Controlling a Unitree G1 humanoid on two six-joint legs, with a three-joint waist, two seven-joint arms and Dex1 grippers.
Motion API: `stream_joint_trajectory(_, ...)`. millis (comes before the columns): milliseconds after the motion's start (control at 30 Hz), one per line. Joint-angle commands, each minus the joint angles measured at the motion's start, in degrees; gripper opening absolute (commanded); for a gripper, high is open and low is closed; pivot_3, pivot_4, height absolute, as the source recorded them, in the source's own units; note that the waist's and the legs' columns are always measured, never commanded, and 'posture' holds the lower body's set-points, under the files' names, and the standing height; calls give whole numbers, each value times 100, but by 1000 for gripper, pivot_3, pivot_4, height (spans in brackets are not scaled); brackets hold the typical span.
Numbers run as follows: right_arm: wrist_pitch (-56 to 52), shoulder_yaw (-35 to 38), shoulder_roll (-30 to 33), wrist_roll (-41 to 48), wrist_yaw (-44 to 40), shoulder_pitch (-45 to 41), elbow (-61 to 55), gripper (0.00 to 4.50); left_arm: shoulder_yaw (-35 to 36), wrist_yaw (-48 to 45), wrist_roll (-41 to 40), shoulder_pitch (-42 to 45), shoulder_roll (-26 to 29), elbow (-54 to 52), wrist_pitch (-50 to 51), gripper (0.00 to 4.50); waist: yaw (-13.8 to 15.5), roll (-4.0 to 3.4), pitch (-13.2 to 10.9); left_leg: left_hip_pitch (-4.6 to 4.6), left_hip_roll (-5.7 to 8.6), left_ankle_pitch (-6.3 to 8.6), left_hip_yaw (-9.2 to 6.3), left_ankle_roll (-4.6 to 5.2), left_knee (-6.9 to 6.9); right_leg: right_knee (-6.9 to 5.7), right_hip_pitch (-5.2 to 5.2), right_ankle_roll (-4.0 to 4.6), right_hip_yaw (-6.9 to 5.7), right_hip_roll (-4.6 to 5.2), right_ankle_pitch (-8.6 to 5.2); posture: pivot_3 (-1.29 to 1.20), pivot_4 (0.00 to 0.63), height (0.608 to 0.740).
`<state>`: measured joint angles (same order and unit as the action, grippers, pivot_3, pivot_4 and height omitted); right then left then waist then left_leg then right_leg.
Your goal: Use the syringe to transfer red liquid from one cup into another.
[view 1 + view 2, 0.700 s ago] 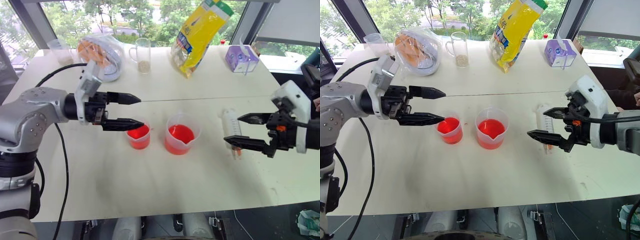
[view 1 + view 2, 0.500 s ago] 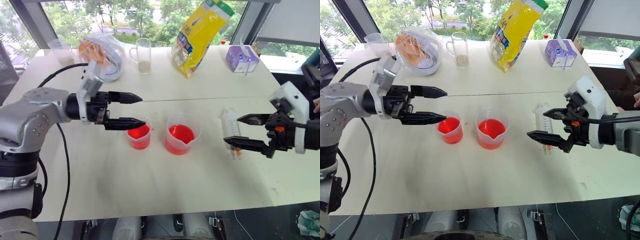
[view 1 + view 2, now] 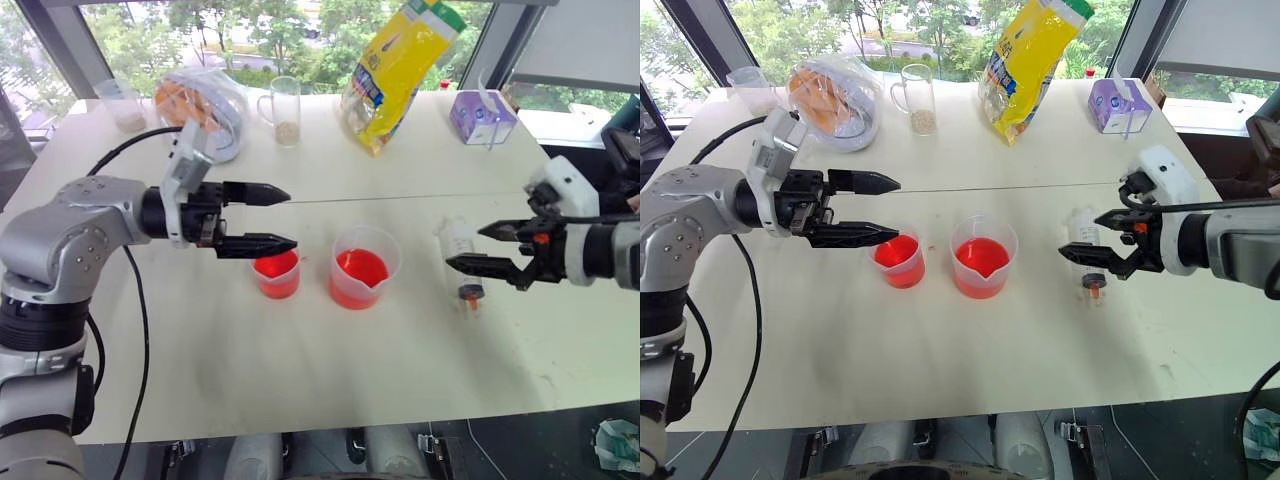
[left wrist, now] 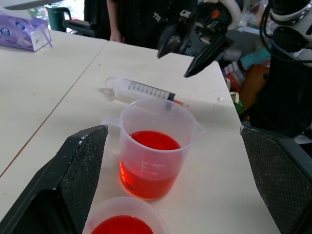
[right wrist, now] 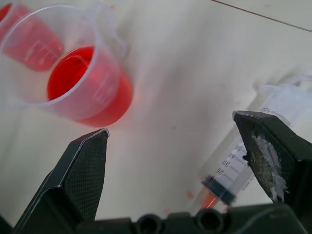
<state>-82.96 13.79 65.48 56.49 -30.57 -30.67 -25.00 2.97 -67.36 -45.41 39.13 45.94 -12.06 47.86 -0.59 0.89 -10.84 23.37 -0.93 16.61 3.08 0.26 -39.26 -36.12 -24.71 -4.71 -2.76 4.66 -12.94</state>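
Note:
The syringe (image 3: 457,245) lies flat on the white table, right of the cups, orange tip (image 3: 470,296) toward the front edge. My right gripper (image 3: 464,247) hovers open just over its barrel, one finger above it, holding nothing. The wider cup (image 3: 365,266), one cup of the task, stands mid-table, about half full of red liquid (image 3: 361,270). To its left the narrower cup (image 3: 277,274), another, also holds red liquid. My left gripper (image 3: 293,218) is open and empty, pointing right, its lower fingertip over that cup's rim. The right wrist view shows the syringe (image 5: 242,168) under the right-hand finger.
At the table's back stand a yellow bag (image 3: 402,62), a glass mug (image 3: 285,110), a purple tissue box (image 3: 483,116), a plastic-wrapped bundle (image 3: 207,108) and a small clear cup (image 3: 121,101). A person (image 4: 139,19) in dark clothes stands beyond the table's right end.
My right hand has turned more level and lifted slightly over the syringe, uncovering its orange tip. My left gripper has edged a little to the right over the narrower cup.

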Motion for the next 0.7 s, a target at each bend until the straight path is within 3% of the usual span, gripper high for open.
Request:
stream_joint_trajectory(33,-194,-496,-265,-501,347,-548,639,4445,12,-3,83,32,-42,-79,-213,4500,-7,1,1,0,0,0,0,0,0,1,0,0,0,0,0,0,150,740)
stream_joint_trajectory(300,-954,-1343,-1411,-1709,1030,-2099,3175,4445,21,45,141,15,-133,-123,-303,4500,-5,0,1,3,2,0,8,0,-1,-2,-6,1,6,-1,1,0,150,740)
stream_joint_trajectory(700,-454,-2357,-1969,-2703,494,-2461,4724,4445,196,390,20,-357,-93,-536,-263,4500,-11,0,1,6,3,2,8,4,1,-1,-6,0,3,1,2,0,150,740)
